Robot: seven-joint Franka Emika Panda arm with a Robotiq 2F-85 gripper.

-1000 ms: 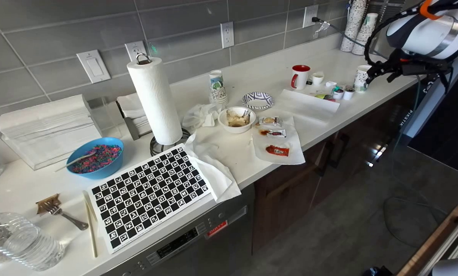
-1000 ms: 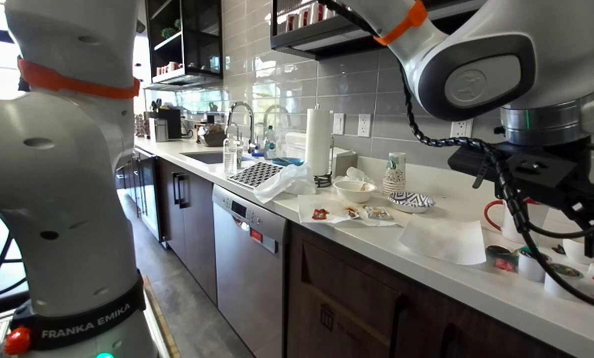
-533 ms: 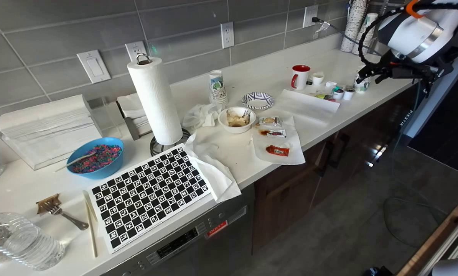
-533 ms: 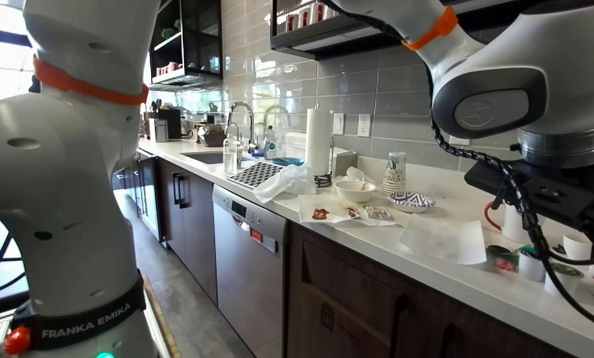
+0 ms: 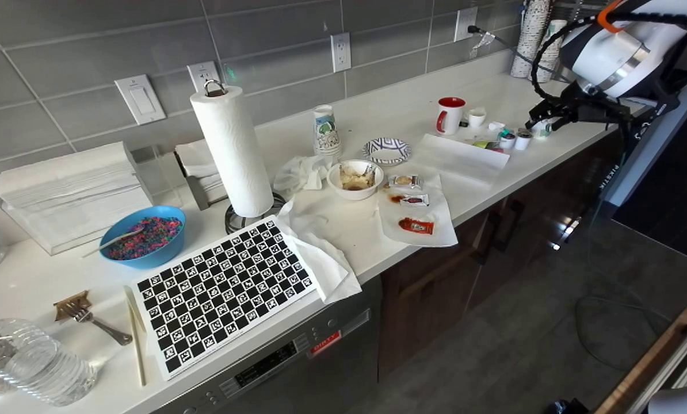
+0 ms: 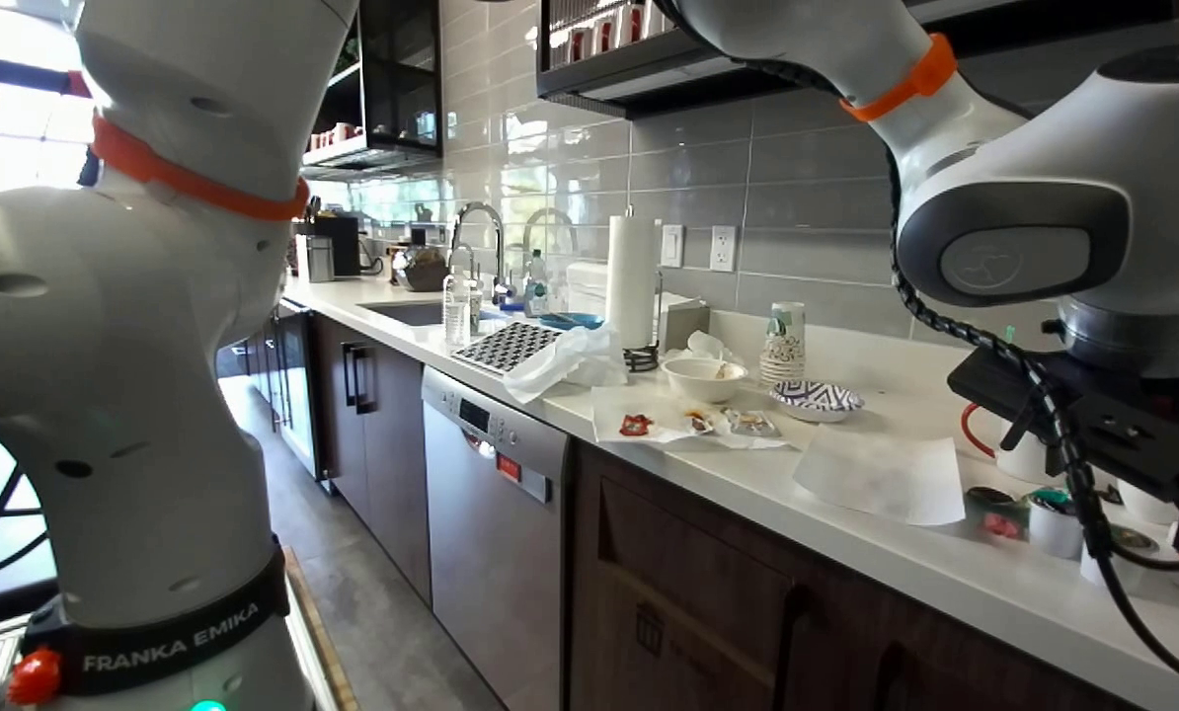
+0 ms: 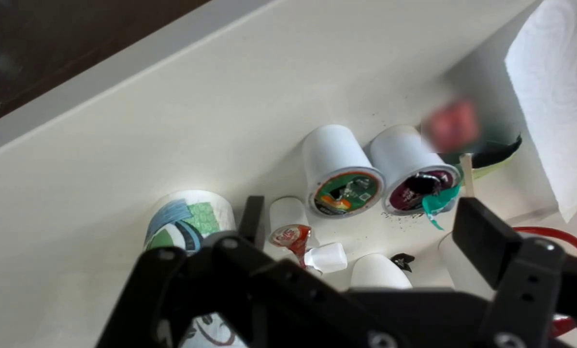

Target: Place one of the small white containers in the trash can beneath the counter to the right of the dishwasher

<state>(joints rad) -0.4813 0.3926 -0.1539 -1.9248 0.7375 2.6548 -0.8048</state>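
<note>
Gripper (image 7: pixel 368 220): spread wide apart, hanging above the right part of the counter (image 5: pixel 352 230) in an exterior view; cannot tell whether touching the paper cup (image 7: pixel 192 217).
Paper cup: patterned in blue and green, partly hidden behind the gripper in the wrist view.
Green-topped tub (image 7: pixel 337 154): white, upright on the counter, with a ragged hole in the lid; in the wrist view, shown between the spread fingertips (image 7: pixel 482 237) and a little past them.
Purple-topped tub (image 7: pixel 409 159): white, just beside the green-topped tub, with a teal flap (image 7: pixel 440 199) hanging from the lid; cannot tell whether touching.
Red-lidded tub (image 7: pixel 287 213): smaller, white, near the green-topped tub.
Mug (image 5: pixel 451 118): white with red inside and a red handle, standing just beside the white cup (image 5: pixel 476 118).
Sheet (image 5: pixel 464 161): white, lying on the counter between the purple-topped tub and the patterned plate (image 5: pixel 387 151).
Bowl (image 5: pixel 353 195): white, with brown residue inside, near the plate.
Dishwasher (image 6: pixel 496 573): grey, beneath the counter in both exterior views, with a red label (image 5: pixel 325 343) reading DIRTY.
Cabinet (image 6: pixel 693 513): brown, directly right of the dishwasher in an exterior view, marked with a bin sign (image 6: pixel 649 630).
Board (image 5: pixel 228 287): chequered black and white, on the counter above the dishwasher, near the blue bowl (image 5: pixel 148 261).
</note>
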